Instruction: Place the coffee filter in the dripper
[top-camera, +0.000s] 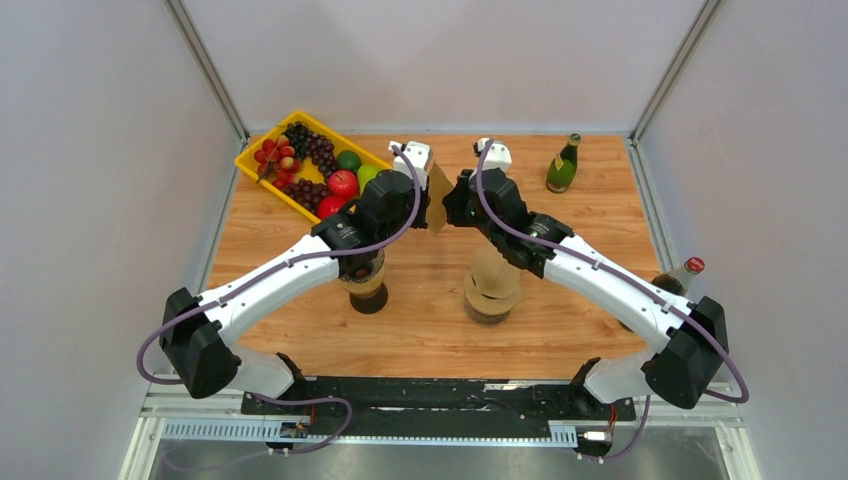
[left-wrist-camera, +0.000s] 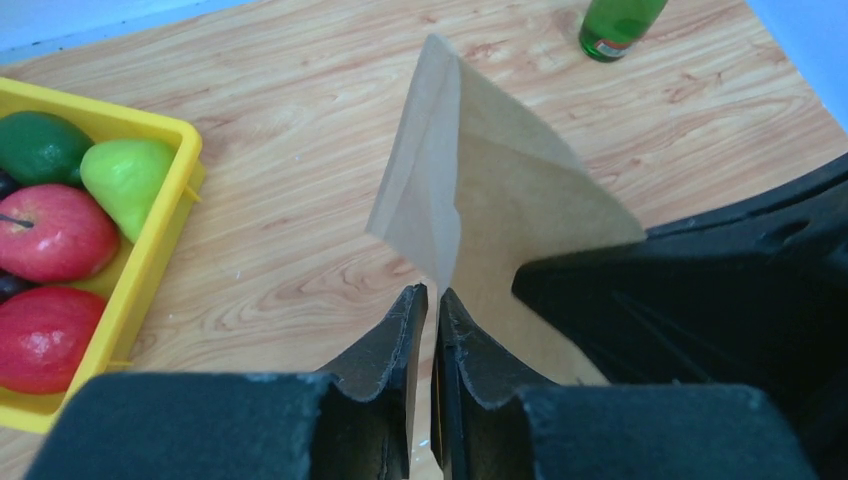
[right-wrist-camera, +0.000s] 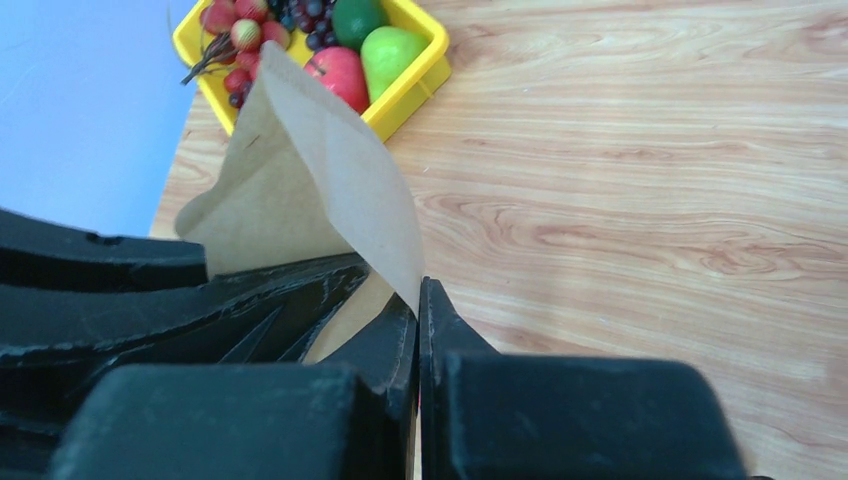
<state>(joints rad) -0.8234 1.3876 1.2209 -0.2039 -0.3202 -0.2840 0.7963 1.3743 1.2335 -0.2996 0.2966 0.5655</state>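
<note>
The coffee filter (top-camera: 437, 195) hangs in the air over the middle of the table (top-camera: 420, 340), nearer its far edge than its near one, pinched by the right gripper only, with the left closing on it; it is a brown paper cone, pressed flat, and it touches no vessel. The left gripper (top-camera: 425, 205) comes in from the left; in its wrist view the two fingers stand almost together, and the filter's folded lower edge runs down into the thin slot between them, so the jaws are closing on the paper. The right gripper (top-camera: 450, 208) meets it from the right; its fingers are pressed flat together with the filter's other corner caught between them.

Below the arms, toward the middle of the table, stand two vessels: a dark vessel (top-camera: 366, 285) under the left arm and a pale brown vessel (top-camera: 490, 290) under the right arm; which of them is the dripper I cannot tell.

A yellow tray (top-camera: 262, 172) sits at the far left corner, holding a red apple (top-camera: 342, 182), a lime (top-camera: 348, 160) and dark grapes (top-camera: 320, 150); a green bottle (top-camera: 563, 165) stands near the far right corner; a red-capped bottle (top-camera: 685, 272) stands at the right edge, partly hidden by the right arm.
</note>
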